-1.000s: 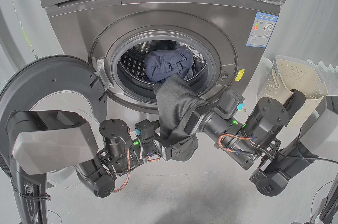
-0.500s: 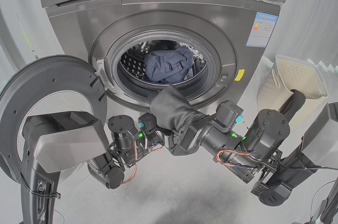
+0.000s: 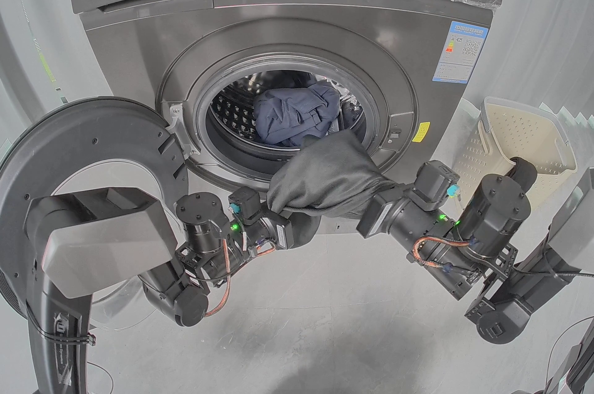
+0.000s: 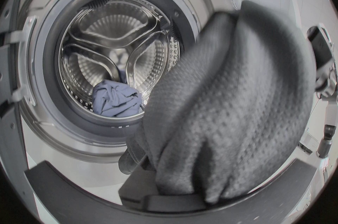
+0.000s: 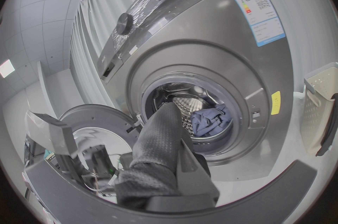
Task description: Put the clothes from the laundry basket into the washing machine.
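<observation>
Both the left gripper (image 4: 165,187) and right gripper (image 5: 176,173) are pinched closed on the grey cloth (image 3: 328,179), which hangs bunched at the washing machine's (image 3: 154,42) lower door rim (image 3: 241,166), outside the drum (image 3: 238,111). We risk it snagging there, or sliding to the floor (image 3: 340,321) if released early.

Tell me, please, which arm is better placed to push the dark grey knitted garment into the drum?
Probably right: the right gripper holds the dark grey knitted garment near the opening of the steel drum; the left gripper grips it lower, below the rim.
</observation>
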